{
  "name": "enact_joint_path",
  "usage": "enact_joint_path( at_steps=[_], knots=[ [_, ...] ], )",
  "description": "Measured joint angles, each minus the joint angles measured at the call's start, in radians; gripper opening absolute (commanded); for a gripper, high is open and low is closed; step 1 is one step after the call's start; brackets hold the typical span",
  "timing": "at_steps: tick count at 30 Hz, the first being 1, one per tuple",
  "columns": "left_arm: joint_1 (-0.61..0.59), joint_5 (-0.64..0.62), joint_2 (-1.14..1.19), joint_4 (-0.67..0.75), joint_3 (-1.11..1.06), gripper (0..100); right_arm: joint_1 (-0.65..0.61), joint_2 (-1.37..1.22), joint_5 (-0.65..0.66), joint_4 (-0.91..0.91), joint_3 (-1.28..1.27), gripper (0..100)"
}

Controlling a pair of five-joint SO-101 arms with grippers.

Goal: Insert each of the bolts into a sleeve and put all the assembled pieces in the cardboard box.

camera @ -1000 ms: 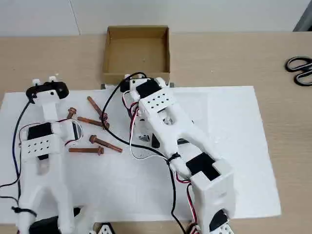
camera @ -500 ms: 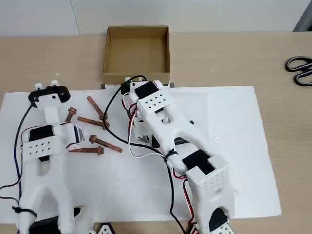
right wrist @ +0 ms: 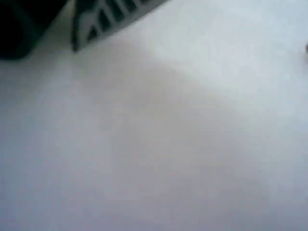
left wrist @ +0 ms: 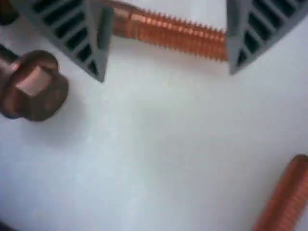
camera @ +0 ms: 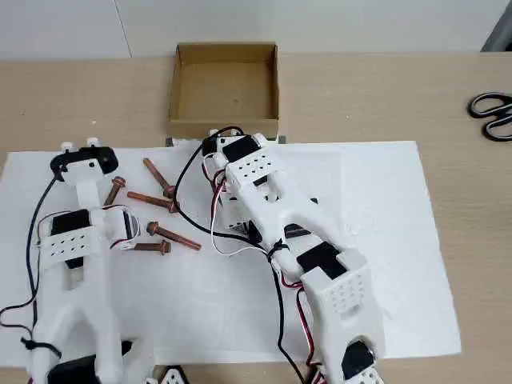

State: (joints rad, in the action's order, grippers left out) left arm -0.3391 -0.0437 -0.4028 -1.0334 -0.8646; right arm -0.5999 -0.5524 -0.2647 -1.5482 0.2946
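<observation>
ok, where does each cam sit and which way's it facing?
High view: fixed above the table, looking down on the white sheet, bolts and cardboard box; the left arm and right arm show.
Left wrist view: on the left arm's wrist, facing down close at the sheet; its own open hand shows, grey fingers over a bolt.
Right wrist view: on the right arm's wrist, close to the sheet; a ribbed grey piece of that arm shows.
Shared: high and left wrist views both show bolts on the sheet.
</observation>
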Motion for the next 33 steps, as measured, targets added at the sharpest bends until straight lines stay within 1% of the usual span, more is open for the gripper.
enact_joint_path(
  at_steps=[3, 7, 8, 17, 21, 23, 28, 33],
  knots=[
    [-0.002, 0.0, 0.0, 0.002, -0.003, 16, 0.0, 0.0, 0.0, -0.002, 0.002, 11.6],
    [-0.002, 0.0, 0.0, 0.002, -0.003, 16, 0.003, 0.0, 0.002, -0.014, 0.005, 1.2],
    [-0.002, 0.005, 0.0, 0.002, -0.003, 16, 0.003, 0.0, 0.002, -0.017, 0.006, 0.2],
    [-0.002, 0.0, 0.0, 0.002, -0.003, 16, 0.003, 0.005, 0.002, -0.023, 0.006, 0.4],
    [-0.002, 0.002, 0.0, 0.002, -0.003, 16, 0.0, 0.075, 0.0, -0.038, 0.006, 0.4],
    [-0.002, 0.005, 0.0, -0.025, 0.008, 15, 0.023, 0.135, 0.0, -0.054, 0.006, 0.4],
    [-0.002, 0.002, 0.002, -0.173, 0.158, 5, 0.132, 0.249, 0.041, -0.121, 0.006, 0.4],
    [0.017, 0.0, 0.003, -0.265, 0.325, 4, 0.269, 0.316, 0.048, -0.143, 0.002, 0.4]
  ],
)
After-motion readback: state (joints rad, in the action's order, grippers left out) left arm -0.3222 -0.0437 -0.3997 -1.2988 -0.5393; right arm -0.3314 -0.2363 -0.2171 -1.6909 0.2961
